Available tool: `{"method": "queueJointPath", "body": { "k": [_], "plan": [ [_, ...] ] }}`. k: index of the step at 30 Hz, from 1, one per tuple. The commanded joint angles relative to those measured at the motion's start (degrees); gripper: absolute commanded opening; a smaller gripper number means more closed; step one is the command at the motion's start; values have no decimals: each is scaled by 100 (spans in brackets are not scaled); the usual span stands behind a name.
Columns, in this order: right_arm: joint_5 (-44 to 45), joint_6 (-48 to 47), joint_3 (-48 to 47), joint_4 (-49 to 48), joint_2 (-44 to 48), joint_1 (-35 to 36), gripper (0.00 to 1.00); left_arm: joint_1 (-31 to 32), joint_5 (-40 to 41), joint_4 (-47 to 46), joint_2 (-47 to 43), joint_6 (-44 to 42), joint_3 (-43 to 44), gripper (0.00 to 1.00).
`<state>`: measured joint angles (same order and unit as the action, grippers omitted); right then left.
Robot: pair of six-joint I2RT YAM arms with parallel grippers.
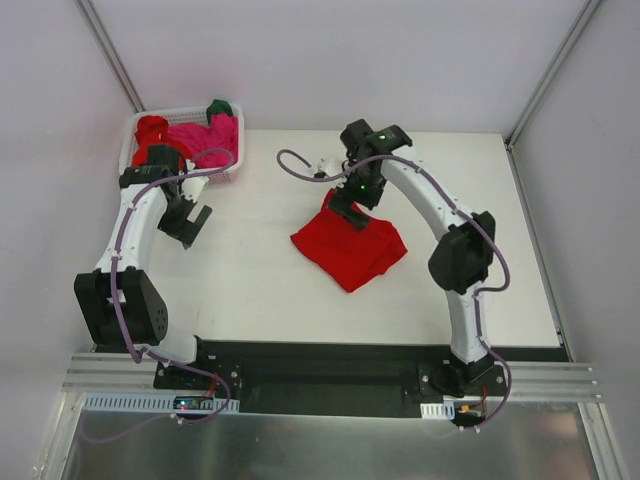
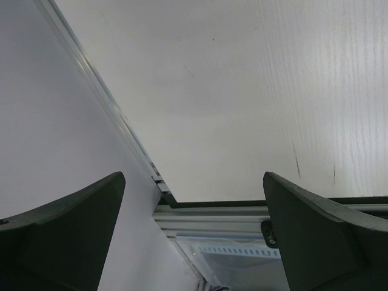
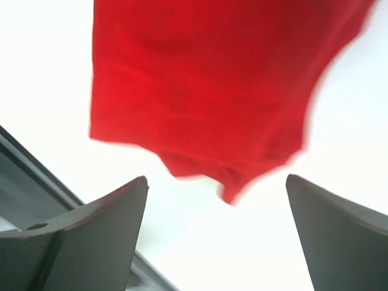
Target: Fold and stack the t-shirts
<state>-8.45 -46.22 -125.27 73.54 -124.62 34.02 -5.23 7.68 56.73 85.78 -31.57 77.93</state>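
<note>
my right gripper [image 1: 347, 212] is released, jaws spread wide with nothing between them. the red t-shirt [image 1: 352, 252] lies crumpled on the table [image 1: 250, 290] just below and ahead of it, and in the wrist view the blurred cloth [image 3: 200, 91] shows past the gripper [image 3: 215, 236]. my left gripper [image 1: 193, 226] is open too, holding nothing, over bare table [image 2: 242, 91]. beyond it, slightly to its left, the white basket [image 1: 130, 135] holds a magenta-pink t-shirt [image 1: 210, 135], a second red t-shirt [image 1: 152, 130] and a dark green t-shirt [image 1: 220, 107].
</note>
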Motion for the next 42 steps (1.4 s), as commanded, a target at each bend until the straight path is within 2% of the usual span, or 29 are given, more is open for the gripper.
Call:
{"method": "queueJointPath", "body": {
  "k": [1,3,8,11,17,19,20,23,30,37,42],
  "plan": [
    [-7,-2617,432,223,912,-141,100,5,76,145,-158,-112,12,99],
    [-297,-3887,948,57,1035,-168,100,14,14,137,-140,-95,12,99],
    [-1191,-5790,1154,-103,1001,-238,100,14,-21,145,-123,-103,-50,99],
    [-1440,-7353,979,360,773,-256,100,5,-39,145,-114,-112,-59,99],
    [-1590,-9488,399,1345,184,-282,100,14,-65,137,-114,-139,-111,99],
    [-1590,-10106,503,1496,166,-326,100,14,-65,128,-114,-165,-155,99],
    [-1599,-10709,573,1566,166,-326,100,14,-91,137,-114,-156,-164,99],
    [-1616,-11503,767,1655,192,-370,100,14,-127,119,-88,-148,-199,99],
    [-1537,-12323,1302,1603,210,-309,100,5,-162,101,-70,-148,-199,99],
    [-1677,-12035,1488,1058,43,-71,100,14,-153,93,-70,-174,-287,99],
    [-1581,-11578,1558,180,-98,43,100,14,-162,93,-44,-165,-270,99]
  ]
}}
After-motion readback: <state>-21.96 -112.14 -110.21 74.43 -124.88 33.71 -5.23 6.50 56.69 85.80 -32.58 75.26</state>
